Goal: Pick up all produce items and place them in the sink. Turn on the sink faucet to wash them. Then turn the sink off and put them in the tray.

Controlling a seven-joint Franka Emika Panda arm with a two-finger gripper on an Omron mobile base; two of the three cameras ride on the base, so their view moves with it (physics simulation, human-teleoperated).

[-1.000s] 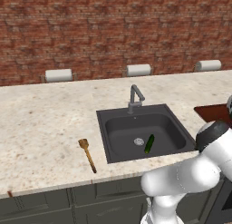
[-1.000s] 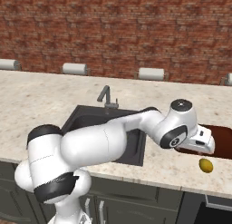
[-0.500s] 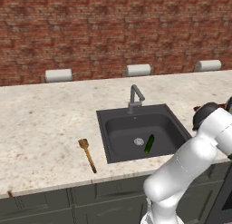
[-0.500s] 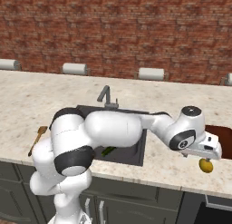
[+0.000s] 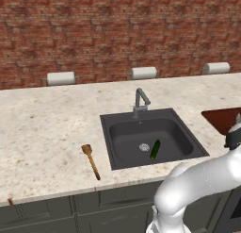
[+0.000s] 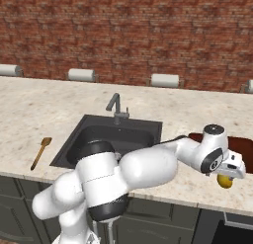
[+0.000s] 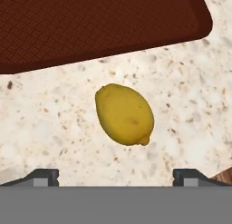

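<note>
- The speckled worktop (image 5: 47,128) carried everything, with the dark sink (image 5: 151,137) set into it.
- The reddish-brown tray (image 7: 99,23) lay on the worktop beside the sink.
- The grey faucet (image 5: 140,101) stood at the sink's back edge.
- The green cucumber (image 5: 155,150) lay in the sink, beside the drain.
- The wooden spoon (image 5: 90,161) lay on the worktop on the sink's other side.
- The claw (image 7: 116,175) hung above the lemon (image 7: 124,114), spread wide and holding nothing; the lemon lay on the worktop just beside the tray, ahead of the fingertips.
</note>
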